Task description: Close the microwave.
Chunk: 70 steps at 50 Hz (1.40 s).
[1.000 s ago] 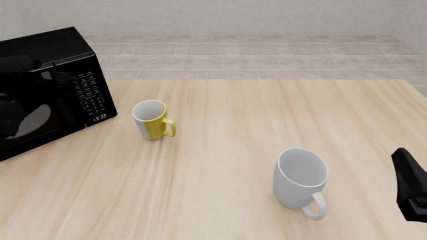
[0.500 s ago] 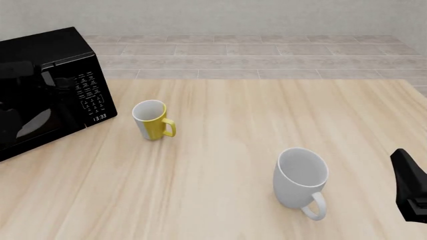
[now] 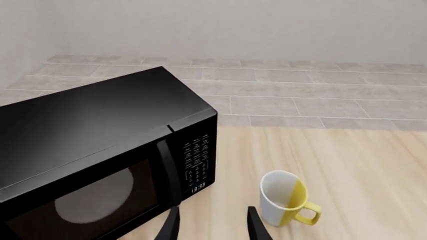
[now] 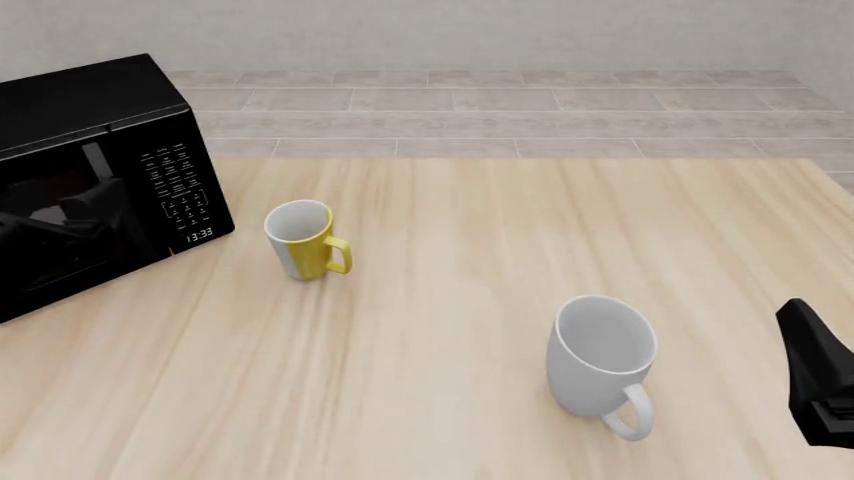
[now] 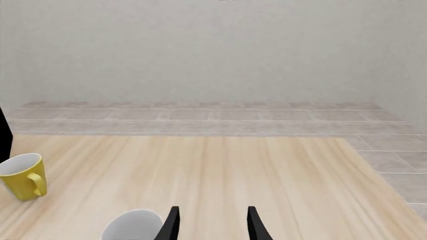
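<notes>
The microwave point(image 4: 94, 170) is a glossy black box at the table's far left. Its dark glass door point(image 3: 93, 200) lies flush with the front, beside the keypad panel point(image 3: 199, 162) and a display reading 13:33. In the left wrist view my left gripper point(image 3: 213, 215) is open and empty, held back from the microwave's front, between the door side and a yellow-and-white mug point(image 3: 285, 204). The left gripper shows at the front view's left edge, in front of the microwave door. My right gripper point(image 5: 211, 212) is open and empty at the table's near right edge.
The yellow-and-white mug point(image 4: 304, 240) stands just right of the microwave. A larger white mug point(image 4: 603, 365) stands near the front right, close to the black right arm point(image 4: 817, 375). The table point(image 4: 534, 230) ends at the back against a tiled floor.
The left arm in front of the microwave has moved lower. The right arm has barely moved. The mugs are unmoved.
</notes>
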Each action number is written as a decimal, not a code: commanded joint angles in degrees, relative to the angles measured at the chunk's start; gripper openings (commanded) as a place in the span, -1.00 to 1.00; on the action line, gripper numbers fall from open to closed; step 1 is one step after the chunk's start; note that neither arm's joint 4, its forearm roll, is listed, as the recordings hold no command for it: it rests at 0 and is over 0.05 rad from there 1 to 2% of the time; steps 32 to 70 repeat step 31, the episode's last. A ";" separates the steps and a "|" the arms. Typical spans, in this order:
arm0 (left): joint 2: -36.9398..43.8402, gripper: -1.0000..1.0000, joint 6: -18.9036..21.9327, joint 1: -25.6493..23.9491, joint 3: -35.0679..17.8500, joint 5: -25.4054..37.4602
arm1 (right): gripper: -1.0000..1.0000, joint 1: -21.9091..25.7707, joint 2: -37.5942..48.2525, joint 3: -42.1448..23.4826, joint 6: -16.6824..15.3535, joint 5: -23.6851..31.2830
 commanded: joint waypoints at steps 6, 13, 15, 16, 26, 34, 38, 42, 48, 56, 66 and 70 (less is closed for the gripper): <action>-34.46 1.00 0.85 -1.96 5.75 21.17 | 1.00 0.12 0.13 -0.01 -2.76 0.24; -49.71 1.00 1.52 -3.37 9.80 30.92 | 1.00 -0.40 0.00 -0.06 -2.65 -0.42; -49.78 1.00 0.90 -2.52 8.15 32.77 | 1.00 -1.24 0.05 -0.02 -5.13 0.06; -49.82 1.00 1.55 -2.01 7.35 32.98 | 1.00 -1.04 0.05 -0.05 -4.87 -0.02; -49.85 1.00 4.91 -3.36 3.29 33.96 | 1.00 -1.11 0.02 -0.25 -3.99 0.02; -49.86 1.00 4.88 -3.21 2.35 34.64 | 1.00 -0.89 0.01 -0.12 -4.01 0.10; -49.86 1.00 4.88 -3.21 2.35 34.64 | 1.00 -0.89 0.01 -0.12 -4.01 0.10; -49.86 1.00 4.88 -3.21 2.35 34.64 | 1.00 -0.89 0.01 -0.12 -4.01 0.10; -49.86 1.00 4.88 -3.21 2.35 34.64 | 1.00 -0.89 0.01 -0.12 -4.01 0.10; -49.86 1.00 4.88 -3.21 2.35 34.64 | 1.00 -0.89 0.01 -0.12 -4.01 0.10; -49.86 1.00 4.88 -3.21 2.35 34.64 | 1.00 -0.89 0.01 -0.12 -4.01 0.10; -49.86 1.00 4.88 -3.21 2.35 34.64 | 1.00 -0.89 0.01 -0.12 -4.01 0.10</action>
